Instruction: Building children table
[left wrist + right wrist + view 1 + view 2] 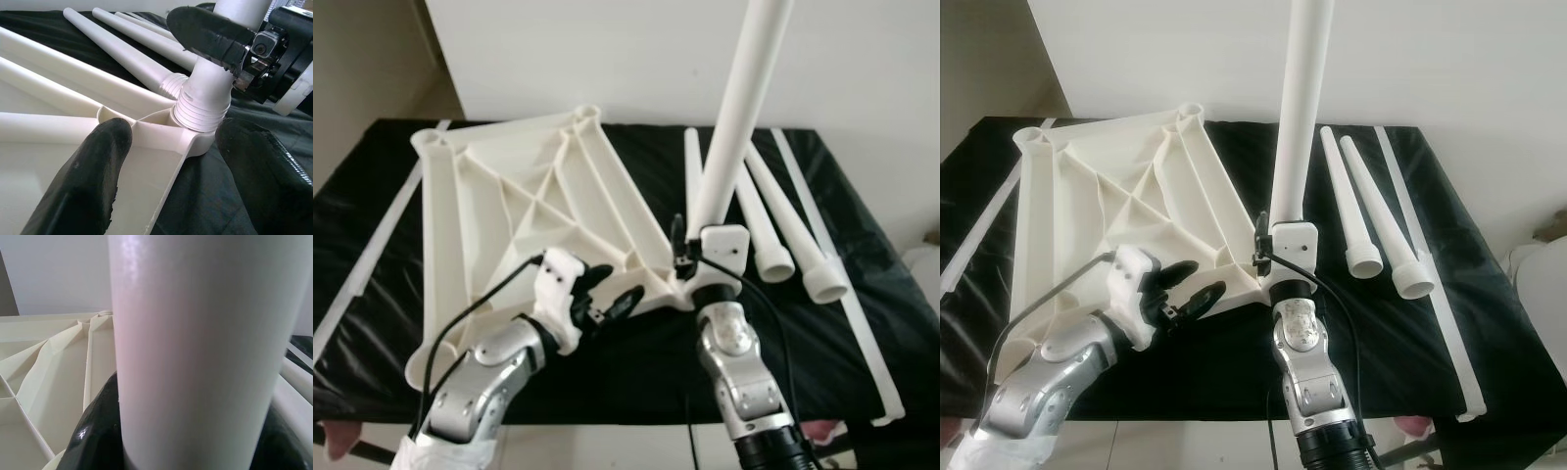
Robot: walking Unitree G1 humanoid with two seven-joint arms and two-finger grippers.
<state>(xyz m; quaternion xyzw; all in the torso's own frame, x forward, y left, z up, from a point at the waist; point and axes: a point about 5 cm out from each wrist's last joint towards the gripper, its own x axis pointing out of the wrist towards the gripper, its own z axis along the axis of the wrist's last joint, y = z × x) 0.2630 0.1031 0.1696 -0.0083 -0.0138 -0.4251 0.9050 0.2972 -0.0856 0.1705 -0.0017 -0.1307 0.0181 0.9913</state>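
Observation:
A white ribbed tabletop (514,211) lies upside down on a black cloth. A white table leg (736,117) stands upright in the near right corner socket (203,105), with its threaded end showing at the socket. My right gripper (693,247) is shut on the leg just above the socket, and its black fingers (95,431) sit on both sides of the tube. My left gripper (610,289) is open beside that corner. One of its fingers (93,171) is over the tabletop rim, the other over the cloth.
Two loose white legs (769,211) lie on the cloth right of the upright one, and a third lies behind it. Long thin white strips lie along the right side (847,294) and left side (372,245). A white wall (636,49) stands right behind the table.

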